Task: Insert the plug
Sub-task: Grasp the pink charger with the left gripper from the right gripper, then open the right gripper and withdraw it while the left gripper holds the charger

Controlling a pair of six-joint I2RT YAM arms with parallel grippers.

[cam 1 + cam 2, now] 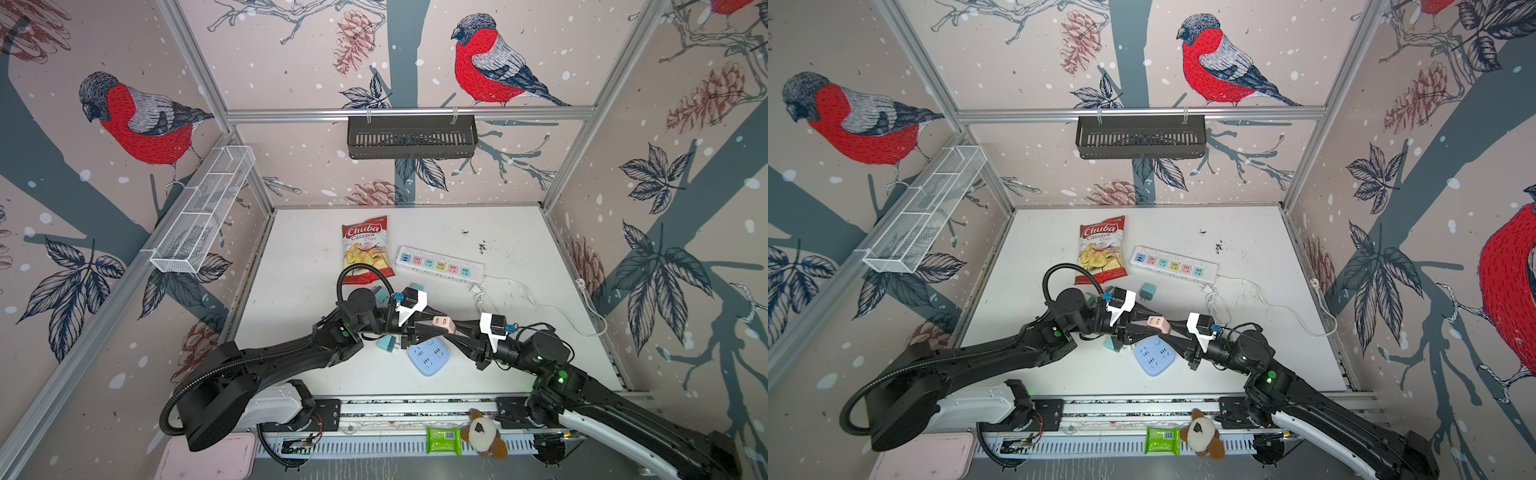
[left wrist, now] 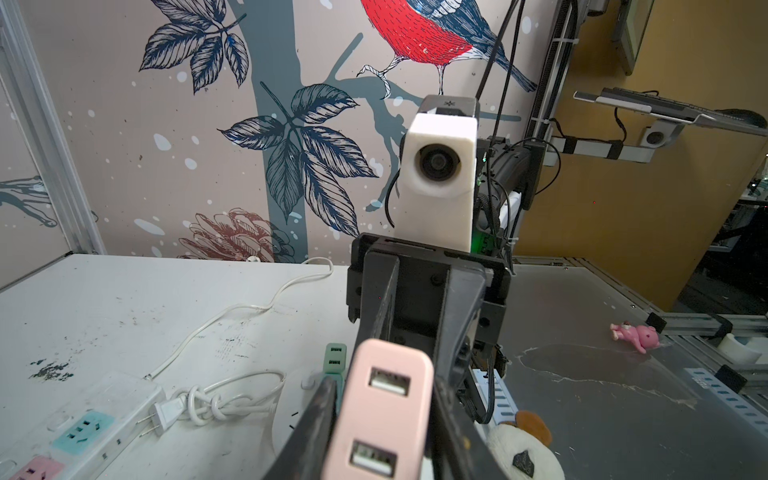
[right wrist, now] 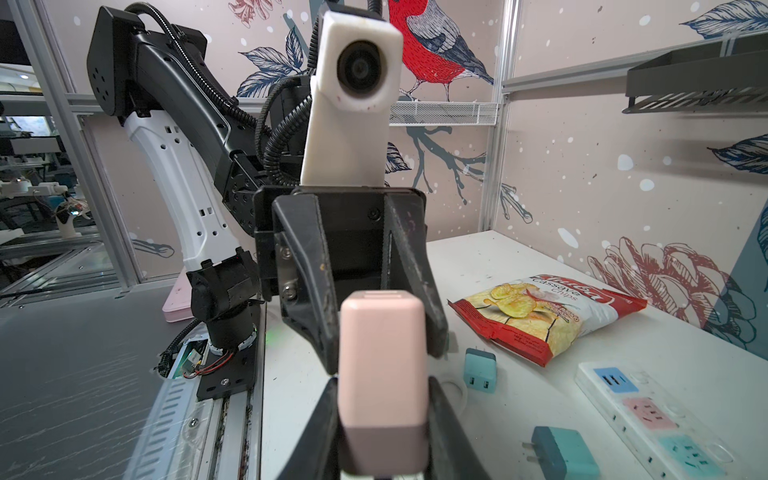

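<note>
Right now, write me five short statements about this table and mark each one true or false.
1. The pink charger sits between the fingers of both the left gripper and the right gripper. True.
2. The chip bag lies on the blue socket block. False: the bag lies farther back, beside the white power strip.
3. A charger is plugged into the white power strip. False: every socket on it is empty.
4. A teal charger lies on the table by the blue socket block. True.
5. The plush toy sits in the black wall basket. False: the toy lies at the front edge, beside a green packet.
</note>
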